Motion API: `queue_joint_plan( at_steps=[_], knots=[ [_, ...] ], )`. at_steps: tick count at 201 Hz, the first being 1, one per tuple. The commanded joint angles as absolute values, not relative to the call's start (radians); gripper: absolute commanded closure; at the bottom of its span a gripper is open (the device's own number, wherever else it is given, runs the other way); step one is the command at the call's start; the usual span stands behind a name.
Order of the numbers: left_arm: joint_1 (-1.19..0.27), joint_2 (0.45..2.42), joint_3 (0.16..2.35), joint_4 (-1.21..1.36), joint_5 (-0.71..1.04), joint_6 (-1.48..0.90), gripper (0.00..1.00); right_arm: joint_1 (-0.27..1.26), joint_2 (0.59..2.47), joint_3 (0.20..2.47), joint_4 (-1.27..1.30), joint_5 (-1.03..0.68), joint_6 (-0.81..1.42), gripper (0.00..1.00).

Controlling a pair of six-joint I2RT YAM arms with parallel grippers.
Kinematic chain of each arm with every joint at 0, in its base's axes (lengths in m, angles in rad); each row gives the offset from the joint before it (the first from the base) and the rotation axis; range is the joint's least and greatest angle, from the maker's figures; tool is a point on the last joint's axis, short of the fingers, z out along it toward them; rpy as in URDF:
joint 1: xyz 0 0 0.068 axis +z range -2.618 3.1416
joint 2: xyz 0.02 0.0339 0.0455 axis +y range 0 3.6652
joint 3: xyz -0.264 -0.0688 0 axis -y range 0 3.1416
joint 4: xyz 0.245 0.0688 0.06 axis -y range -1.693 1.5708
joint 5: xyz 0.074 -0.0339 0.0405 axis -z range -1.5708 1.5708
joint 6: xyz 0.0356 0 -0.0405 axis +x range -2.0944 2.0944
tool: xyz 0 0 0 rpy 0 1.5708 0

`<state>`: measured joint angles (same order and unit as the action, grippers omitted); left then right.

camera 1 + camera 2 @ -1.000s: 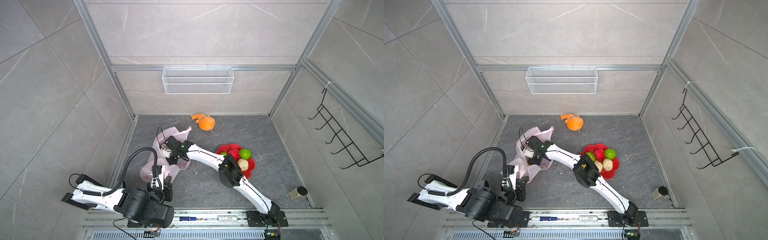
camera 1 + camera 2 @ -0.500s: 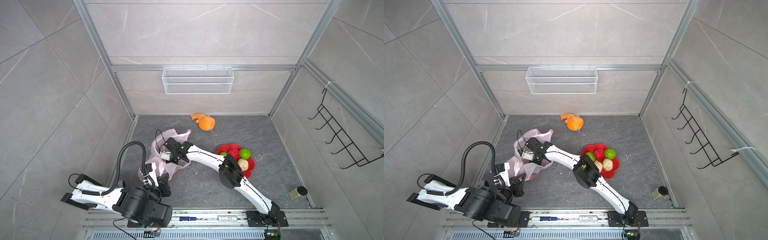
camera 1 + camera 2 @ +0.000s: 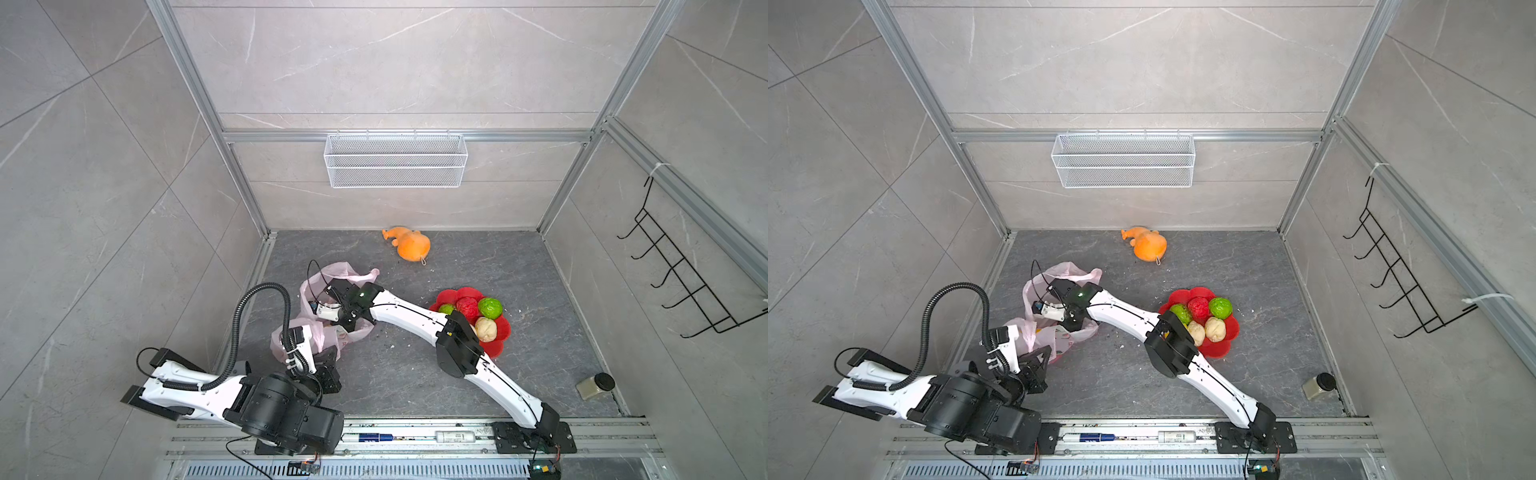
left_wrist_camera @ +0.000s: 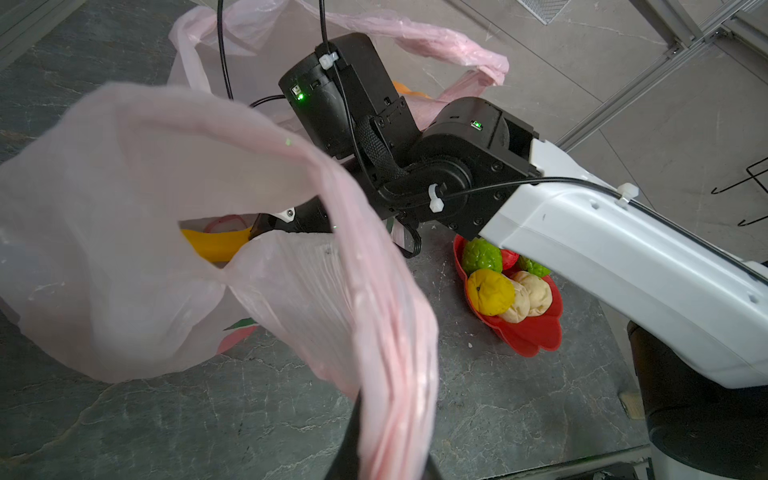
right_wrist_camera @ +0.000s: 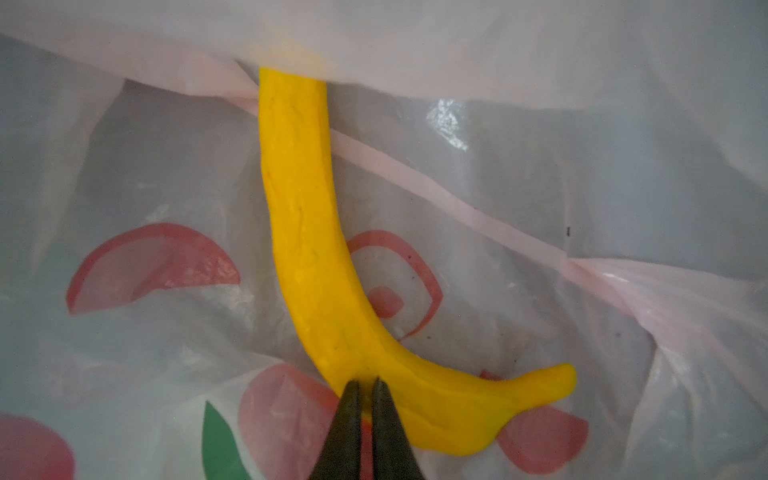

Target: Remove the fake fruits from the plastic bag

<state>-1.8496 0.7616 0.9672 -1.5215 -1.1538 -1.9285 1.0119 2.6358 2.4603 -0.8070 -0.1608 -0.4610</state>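
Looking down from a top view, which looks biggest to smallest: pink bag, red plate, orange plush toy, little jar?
Largest first:
1. pink plastic bag, though partly covered
2. red flower-shaped plate, also partly covered
3. orange plush toy
4. black-lidded jar

Right claw (image 5: pixel 366 384) now nearly shut over banana (image 5: pixel 303 232) inside plastic bag (image 5: pixel 124 174), earlier agape.

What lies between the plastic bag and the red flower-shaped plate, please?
In both top views the right arm's white link crosses that gap; the grey floor beneath shows only white crumbs.
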Motion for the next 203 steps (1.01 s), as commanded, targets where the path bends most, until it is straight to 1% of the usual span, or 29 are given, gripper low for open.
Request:
queue_joint_plan(
  at_steps=[1,29,56,77,117,128,140,152,185,203],
  knots=[
    [-1.844,0.756,0.964,-1.669,-1.216,-1.884,1.0,1.025,2.685,2.415,-0.905,-0.091,-0.427,0.95],
    [-1.846,0.759,0.954,-1.613,-1.207,-1.832,1.0,1.023,2.668,2.396,-0.921,-0.016,-0.362,1.0],
    [-1.845,0.765,0.928,-1.553,-1.163,-1.789,1.0,1.023,2.586,2.271,-0.881,0.025,-0.284,1.0],
    [-1.844,0.782,0.914,-1.542,-1.116,-1.809,1.0,1.023,2.508,2.175,-0.855,0.05,-0.215,1.0],
    [-1.845,0.865,0.934,-1.667,-1.06,-1.99,1.0,1.024,2.38,1.978,-0.807,0.13,-0.065,1.0],
    [-1.845,0.903,0.945,-1.718,-1.046,-2.061,0.96,1.024,2.339,1.92,-0.788,0.142,-0.023,1.0],
    [-1.845,0.941,0.957,-1.775,-1.032,-2.134,0.95,1.024,2.295,1.85,-0.751,0.146,0.009,1.0],
    [-1.844,0.963,0.957,-1.776,-1.032,-2.143,0.94,1.023,2.26,1.794,-0.718,0.148,0.032,1.0],
    [-1.844,0.958,0.919,-1.776,-1.042,-2.253,0.94,1.023,2.199,1.718,-0.708,0.159,0.068,1.0],
    [-1.842,0.966,0.906,-1.776,-1.047,-2.302,0.9,1.023,2.158,1.67,-0.695,0.167,0.101,1.0]
  ],
)
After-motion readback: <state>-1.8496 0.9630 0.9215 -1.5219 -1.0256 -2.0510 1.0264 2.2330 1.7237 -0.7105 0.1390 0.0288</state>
